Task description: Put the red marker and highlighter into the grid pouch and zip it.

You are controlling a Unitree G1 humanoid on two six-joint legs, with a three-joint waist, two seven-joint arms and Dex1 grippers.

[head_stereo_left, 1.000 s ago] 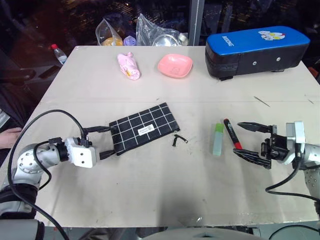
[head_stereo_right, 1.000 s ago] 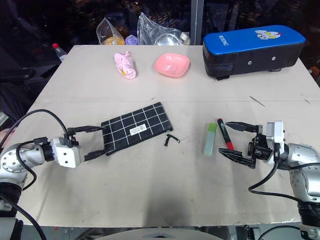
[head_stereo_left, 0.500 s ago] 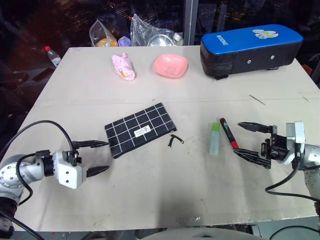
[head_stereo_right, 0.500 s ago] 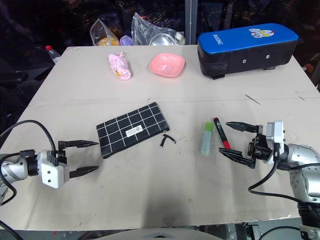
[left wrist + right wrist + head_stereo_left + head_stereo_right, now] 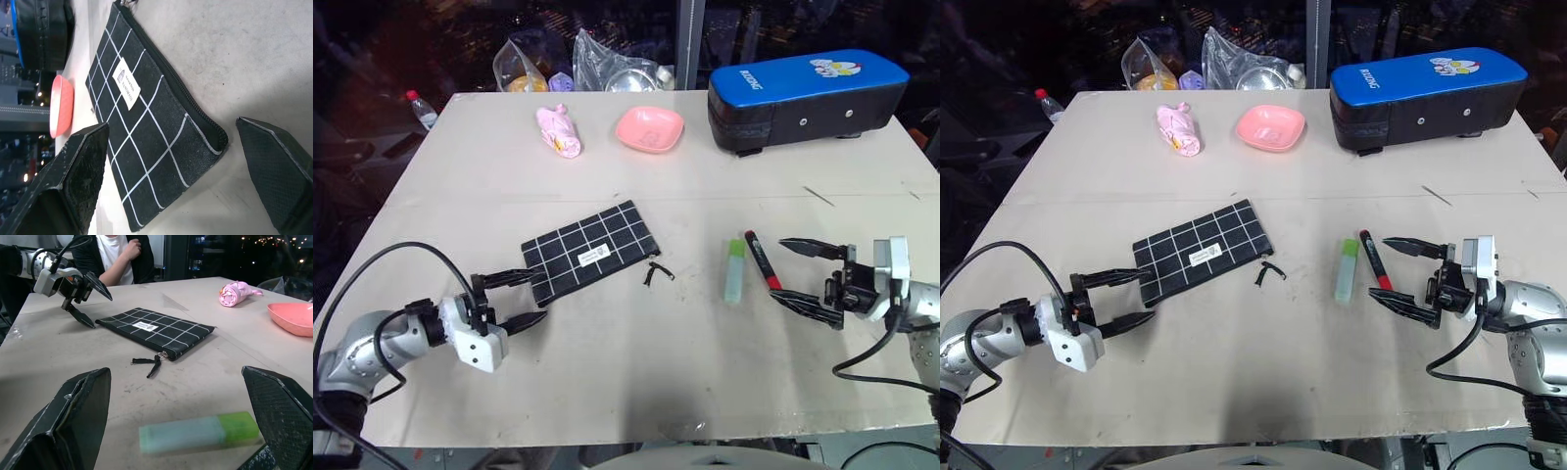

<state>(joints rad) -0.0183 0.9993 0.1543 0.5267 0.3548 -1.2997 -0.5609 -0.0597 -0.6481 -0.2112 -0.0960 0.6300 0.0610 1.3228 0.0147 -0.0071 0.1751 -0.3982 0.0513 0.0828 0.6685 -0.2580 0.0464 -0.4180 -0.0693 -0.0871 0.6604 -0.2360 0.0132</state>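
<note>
One grid pouch (image 5: pixel 591 254) lies on the table (image 5: pixel 636 372), with one highlighter (image 5: pixel 735 270) and one red marker (image 5: pixel 763 259). Toward the far edge: one pink dish (image 5: pixel 650 128), one pink bundle (image 5: pixel 559 130), one blue case (image 5: pixel 809 98). Beyond that edge, apparently two plastic bags (image 5: pixel 617 65) and one bottle (image 5: pixel 420 107). Two grippers: left (image 5: pixel 517 299), right (image 5: pixel 805 274).

A robot test room or lab at night is suggested. A scuffed pale surface (image 5: pixel 636 372) is set before dark glass in which city lights (image 5: pixel 254 241) are reflected. Assorted props are laid toward 12 o'clock: a pink bowl (image 5: pixel 650 128), plastic bags (image 5: pixel 607 67), a bottle (image 5: pixel 421 106). A seated person (image 5: pixel 117 257) is seen at the surface's edge.
</note>
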